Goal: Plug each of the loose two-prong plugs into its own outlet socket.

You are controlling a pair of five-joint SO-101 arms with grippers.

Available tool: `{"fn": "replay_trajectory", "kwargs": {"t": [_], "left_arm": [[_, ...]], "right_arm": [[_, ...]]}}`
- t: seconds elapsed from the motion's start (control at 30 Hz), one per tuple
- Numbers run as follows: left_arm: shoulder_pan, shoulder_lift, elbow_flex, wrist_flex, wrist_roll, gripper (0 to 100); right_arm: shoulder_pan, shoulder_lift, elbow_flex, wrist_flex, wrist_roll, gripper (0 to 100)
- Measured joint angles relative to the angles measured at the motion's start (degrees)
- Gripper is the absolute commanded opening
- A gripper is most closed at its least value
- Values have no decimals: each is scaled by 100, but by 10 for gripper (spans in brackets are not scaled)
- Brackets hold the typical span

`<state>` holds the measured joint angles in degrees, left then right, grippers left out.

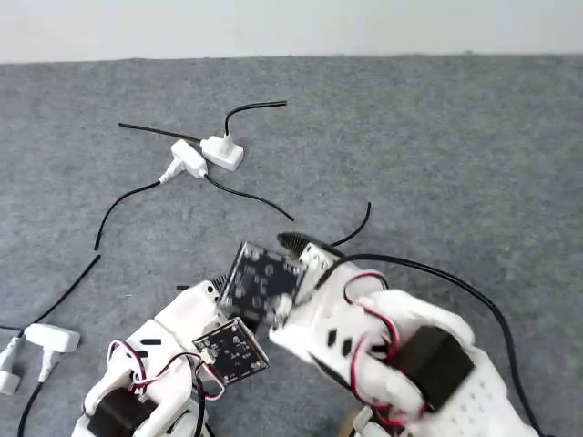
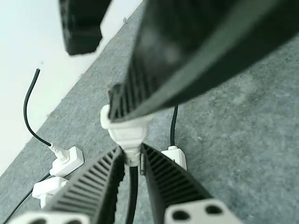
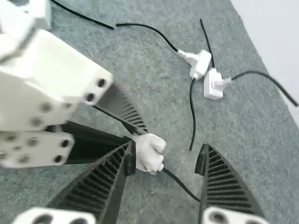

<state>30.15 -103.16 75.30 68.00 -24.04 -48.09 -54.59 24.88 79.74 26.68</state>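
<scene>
My left tool [image 2: 132, 161] is clamped on a white plug [image 2: 125, 133]. My right tool [image 3: 167, 149] stands open, one finger just beside it.

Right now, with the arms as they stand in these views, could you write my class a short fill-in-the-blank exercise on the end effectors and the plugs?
1. The left end effector is shut on a white two-prong ____.
2. The right end effector sits around that same item with its jaws ____.
3. The cords lying on the grey carpet are coloured ____.

Missing words: plug; open; black.
</scene>
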Motion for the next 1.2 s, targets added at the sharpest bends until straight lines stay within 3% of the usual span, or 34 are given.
{"fn": "replay_trajectory", "kwargs": {"t": [0.27,1.2], "left_arm": [[0,0,0,0,0,11],[-18,0,-132,158,9,11]], "right_arm": [[747,-9,721,-642,211,213],[1187,0,2171,-2110,422,212]]}}
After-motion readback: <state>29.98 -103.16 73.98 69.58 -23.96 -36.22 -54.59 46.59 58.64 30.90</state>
